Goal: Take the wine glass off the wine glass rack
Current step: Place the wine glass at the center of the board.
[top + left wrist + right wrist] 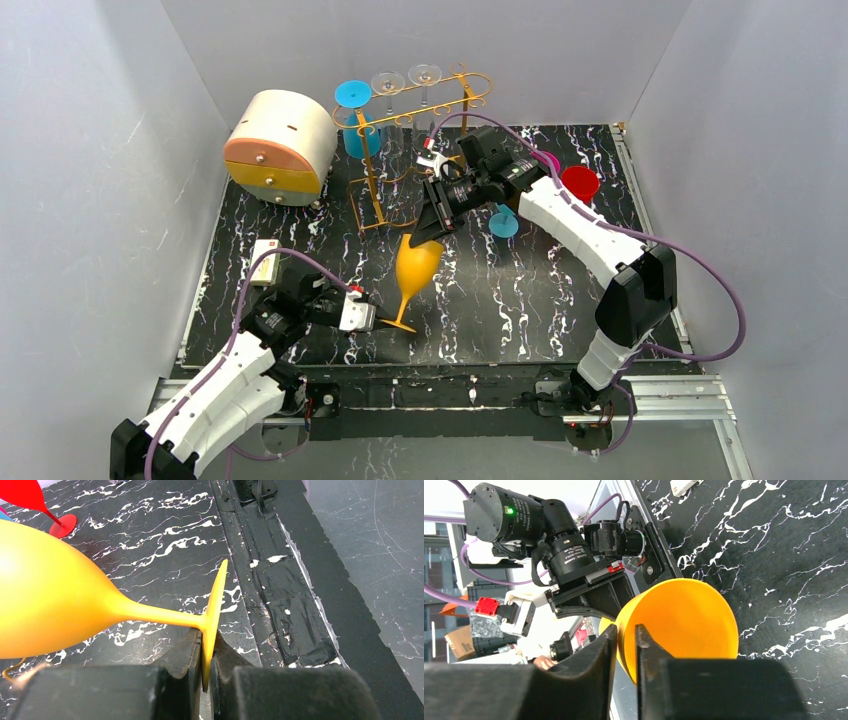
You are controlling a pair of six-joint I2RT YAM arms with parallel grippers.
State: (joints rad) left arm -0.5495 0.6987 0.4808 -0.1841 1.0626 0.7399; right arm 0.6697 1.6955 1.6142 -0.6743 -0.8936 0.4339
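Opaque yellow-orange wine glass (417, 265) tilts between both tools: left gripper (206, 650) pinches its foot, right gripper (625, 642) straddles its rim

**Both arms on one glass: left jaws clamped, right jaws nearly together**

The left arm (215, 390) rises from its base and bends forward low, its forearm angled inward, wrist (300, 308) roughly level, jaws pointing toward the right arm. The left jaws are pressed together on the thin foot disc of a yellow-orange plastic wine glass (415, 265). The disc stands edge-on between the black fingers (182, 655), and the stem runs off to the left of them.

The right arm (575, 225) folds at a high elbow and reaches forward and inward, wrist (490, 170) pitched down. The right jaws stand narrowly apart astride the bowl's rim, one finger (599, 665) either side of the wall. Whether they press on it cannot be told.
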